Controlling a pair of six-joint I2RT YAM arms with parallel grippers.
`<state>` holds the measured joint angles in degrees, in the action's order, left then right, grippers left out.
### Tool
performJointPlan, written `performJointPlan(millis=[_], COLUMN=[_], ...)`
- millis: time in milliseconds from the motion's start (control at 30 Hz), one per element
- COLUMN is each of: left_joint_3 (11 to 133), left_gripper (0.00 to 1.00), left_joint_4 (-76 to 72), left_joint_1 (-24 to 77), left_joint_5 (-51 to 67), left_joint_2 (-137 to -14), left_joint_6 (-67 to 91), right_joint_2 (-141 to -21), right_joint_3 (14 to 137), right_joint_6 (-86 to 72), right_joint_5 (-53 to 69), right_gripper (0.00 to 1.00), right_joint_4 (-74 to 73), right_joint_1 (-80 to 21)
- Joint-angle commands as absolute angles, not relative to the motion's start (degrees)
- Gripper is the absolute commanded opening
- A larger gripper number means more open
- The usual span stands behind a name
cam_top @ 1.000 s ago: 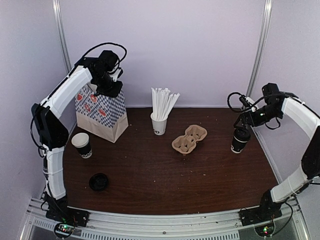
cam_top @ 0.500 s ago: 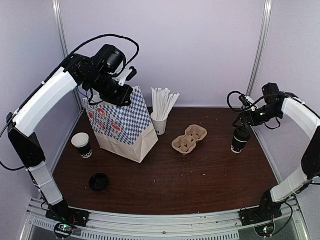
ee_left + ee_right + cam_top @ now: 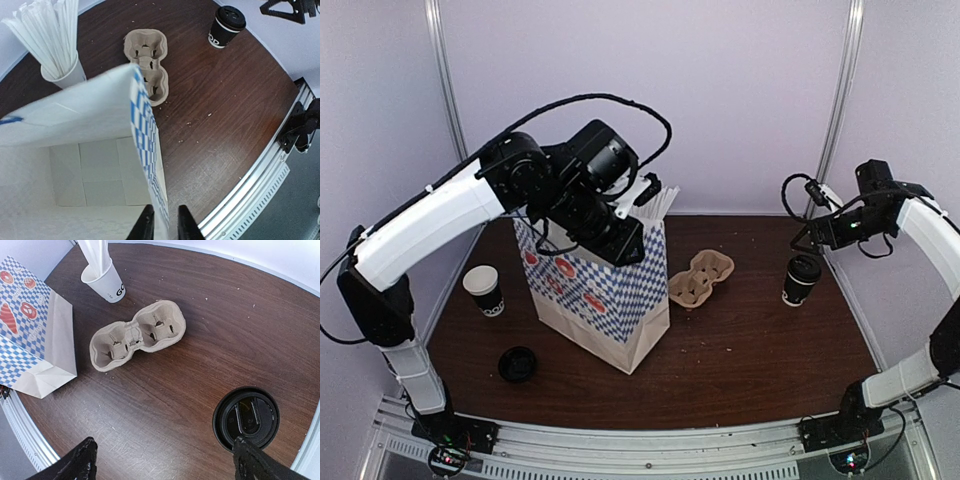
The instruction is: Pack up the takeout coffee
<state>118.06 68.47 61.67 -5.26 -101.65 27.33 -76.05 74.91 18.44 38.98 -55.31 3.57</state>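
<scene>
On the brown table we see a blue-checked paper bag standing open at centre-left of the top view. The left gripper straddles its top rim, jaws narrow; whether they pinch it we cannot tell. The right gripper hangs spread wide and empty at the right edge. A pulp cup carrier lies right of the bag. Further right, under that gripper, the takeout coffee stands upright and lidded.
</scene>
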Motion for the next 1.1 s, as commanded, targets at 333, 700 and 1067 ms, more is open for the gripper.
performJointPlan(millis=[333,700,1067], left_joint_3=[120.36,99.45,89.64], left_gripper=[0.68,0.71,0.72], left_joint_4=[57.84,52.19,50.17], left_joint_1=[63.08,52.94,38.90], left_joint_5=[-7.68,-23.58,-19.50], left_joint_2=[-89.46,-70.76,-67.79], left_joint_6=[17.12,15.63,14.00], right_joint_2=[-80.17,-107.77,-125.24], right_joint_3=[79.54,96.58,111.99], right_joint_6=[25.77,27.29,30.04], right_joint_5=[28.84,19.33,17.44], right_gripper=[0.82,0.55,0.08], right_joint_4=[-55.81,-51.69,-55.55], right_joint_1=[-10.84,-18.04,-20.81])
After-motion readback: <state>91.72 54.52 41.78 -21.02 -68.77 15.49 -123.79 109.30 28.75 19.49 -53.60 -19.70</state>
